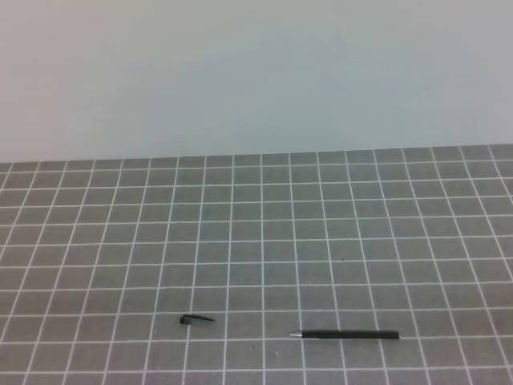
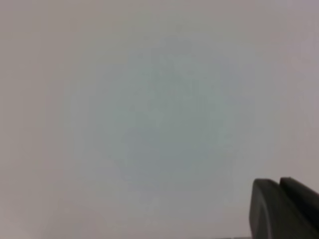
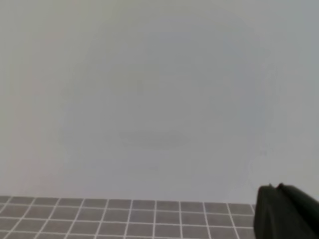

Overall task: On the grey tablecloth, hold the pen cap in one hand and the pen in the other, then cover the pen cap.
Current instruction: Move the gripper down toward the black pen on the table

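A plain pale wall (image 1: 256,72), seemingly bare, rises behind the table.

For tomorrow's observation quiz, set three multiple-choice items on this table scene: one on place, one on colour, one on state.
1. Where does the cap lie relative to the pen in the high view?
A. left
B. right
C. on top

2. What colour is the pen's tip?
A. red
B. silver
C. gold

3. What state is the pen in?
A. capped
B. held
C. uncapped, lying flat

Answers:
1 A, the cap sits apart to its left on the cloth.
2 B, its left end glints silver.
3 C, the pen lies alone and no pincer touches it.
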### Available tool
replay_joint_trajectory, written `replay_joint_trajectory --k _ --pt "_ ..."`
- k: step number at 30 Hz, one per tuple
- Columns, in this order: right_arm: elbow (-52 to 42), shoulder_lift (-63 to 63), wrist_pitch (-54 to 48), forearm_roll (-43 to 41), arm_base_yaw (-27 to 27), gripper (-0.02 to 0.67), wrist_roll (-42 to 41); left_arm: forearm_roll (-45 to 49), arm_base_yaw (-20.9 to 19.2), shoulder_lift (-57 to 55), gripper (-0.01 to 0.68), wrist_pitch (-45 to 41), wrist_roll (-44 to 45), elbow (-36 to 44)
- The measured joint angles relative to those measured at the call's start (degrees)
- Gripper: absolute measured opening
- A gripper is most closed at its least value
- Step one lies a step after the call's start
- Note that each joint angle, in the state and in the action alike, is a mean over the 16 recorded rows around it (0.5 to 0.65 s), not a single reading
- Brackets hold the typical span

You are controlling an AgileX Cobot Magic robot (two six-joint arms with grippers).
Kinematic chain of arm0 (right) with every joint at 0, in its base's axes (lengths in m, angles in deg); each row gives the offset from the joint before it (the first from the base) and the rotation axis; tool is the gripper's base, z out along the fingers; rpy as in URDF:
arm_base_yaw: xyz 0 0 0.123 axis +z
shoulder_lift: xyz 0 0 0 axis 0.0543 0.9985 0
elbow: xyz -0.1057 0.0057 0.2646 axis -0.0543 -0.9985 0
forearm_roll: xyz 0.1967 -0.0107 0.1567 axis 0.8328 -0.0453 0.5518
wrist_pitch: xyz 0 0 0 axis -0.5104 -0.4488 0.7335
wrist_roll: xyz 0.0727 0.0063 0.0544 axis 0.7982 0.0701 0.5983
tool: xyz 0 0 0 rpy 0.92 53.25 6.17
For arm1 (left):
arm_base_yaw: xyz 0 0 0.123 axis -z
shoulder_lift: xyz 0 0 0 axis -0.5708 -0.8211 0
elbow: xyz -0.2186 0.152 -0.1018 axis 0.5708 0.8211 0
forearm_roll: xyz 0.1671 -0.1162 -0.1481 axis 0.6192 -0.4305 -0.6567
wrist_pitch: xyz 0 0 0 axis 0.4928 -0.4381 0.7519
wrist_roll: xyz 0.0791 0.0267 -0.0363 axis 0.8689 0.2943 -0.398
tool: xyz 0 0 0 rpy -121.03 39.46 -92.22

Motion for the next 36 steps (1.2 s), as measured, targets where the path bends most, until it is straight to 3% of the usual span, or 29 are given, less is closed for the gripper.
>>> replay_joint_trajectory --k 10,19,25,36 --pt "14.61 5.94 -23.28 1.52 0.00 0.003 0.41 -2.26 0.00 -6.30 -0.002 -6.86 -0.79 -2.88" --pt "29.45 22.38 -32.20 6.29 0.00 0.003 -3.15 -10.47 -0.01 -16.98 -0.002 -12.37 5.11 -6.30" --pt "40.44 36.18 -41.20 15.77 0.00 0.003 -16.02 -19.84 -0.01 -22.34 -0.002 -14.99 15.01 -8.01" --pt "59.67 65.55 -69.78 37.38 0.93 0.003 -47.05 -43.45 -0.01 -27.29 -0.003 -22.97 42.20 -10.40"
